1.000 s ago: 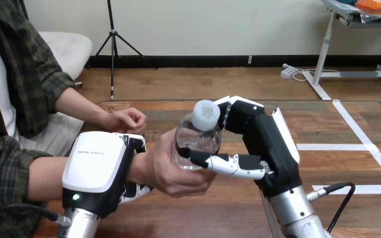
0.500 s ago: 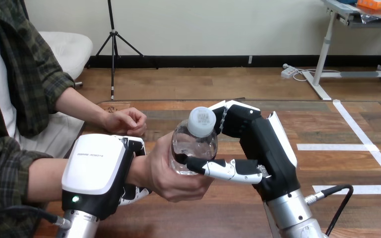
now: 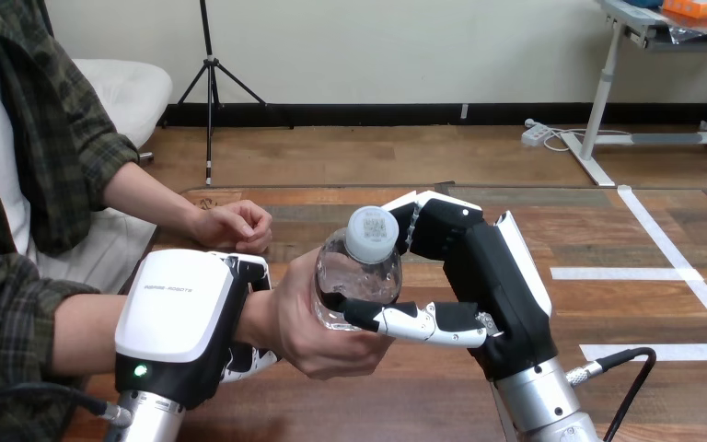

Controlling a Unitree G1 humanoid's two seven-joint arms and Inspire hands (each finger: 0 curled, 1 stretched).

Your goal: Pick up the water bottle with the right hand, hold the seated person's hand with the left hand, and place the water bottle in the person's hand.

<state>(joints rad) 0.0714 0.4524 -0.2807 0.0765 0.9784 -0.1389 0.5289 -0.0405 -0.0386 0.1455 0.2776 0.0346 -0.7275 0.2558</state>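
Note:
A clear water bottle (image 3: 357, 272) with a white cap stands upright at the middle of the head view. My right hand (image 3: 492, 295) is shut on it, thumb across its front and fingers behind. The bottle rests in the person's hand (image 3: 318, 327), whose palm cups its lower left side. My left hand (image 3: 184, 318) is shut on the person's wrist, its fingers curled round it from below and above. The person's other hand (image 3: 230, 225) lies loosely closed on the table's far left.
The wooden table (image 3: 405, 387) stretches under both arms. White tape lines (image 3: 672, 267) mark its right part. A black cable (image 3: 621, 378) runs by my right forearm. The person sits at the left edge.
My right hand has carried the bottle slightly down and to the left, deeper into the person's palm. My left hand and the person's wrist have stayed put.

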